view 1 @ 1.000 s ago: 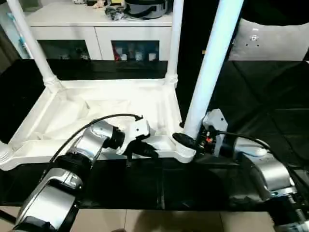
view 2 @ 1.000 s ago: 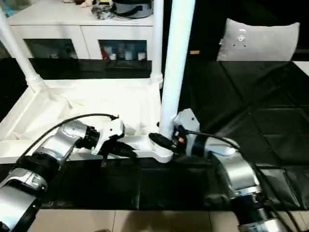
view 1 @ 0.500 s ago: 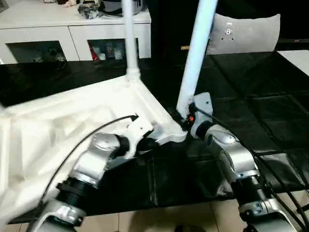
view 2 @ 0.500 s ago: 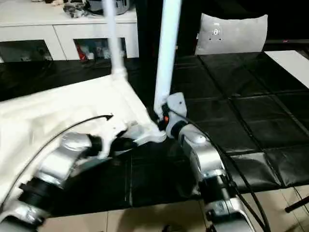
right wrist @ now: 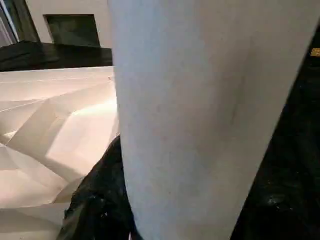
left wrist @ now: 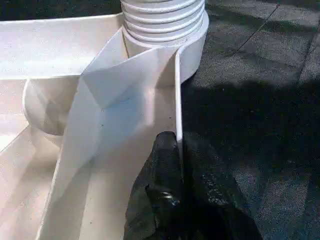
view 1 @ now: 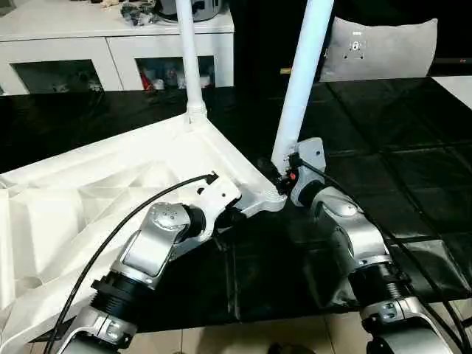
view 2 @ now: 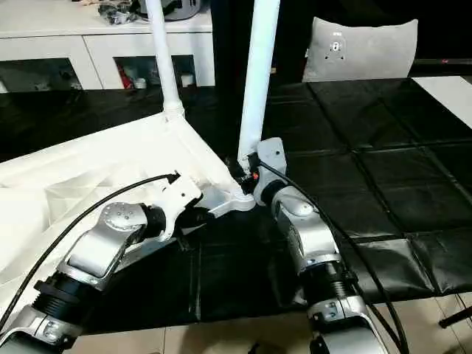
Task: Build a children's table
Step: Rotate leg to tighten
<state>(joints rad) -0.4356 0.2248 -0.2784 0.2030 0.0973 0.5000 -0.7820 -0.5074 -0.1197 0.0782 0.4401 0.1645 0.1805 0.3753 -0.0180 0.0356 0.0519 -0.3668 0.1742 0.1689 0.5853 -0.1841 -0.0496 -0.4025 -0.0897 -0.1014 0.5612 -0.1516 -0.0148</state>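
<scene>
Since a second ago the upturned white table top (view 1: 110, 184) has swung round on the black worktop (view 1: 413, 147). Left fingers (left wrist: 167, 165) pinch its stiff rim; right fingers (view 1: 274, 175) half-open around the light, smooth leg (view 1: 299, 88) near its socket.

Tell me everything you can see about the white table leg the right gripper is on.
The leg is a long, smooth, round white post that looks like plastic, narrowing slightly downward. It stands nearly upright, leaning a little, its lower end seated in the corner socket of the upside-down tabletop, with ridged rings at its base. Its top runs out of frame. The right gripper clasps it just above the socket.
</scene>
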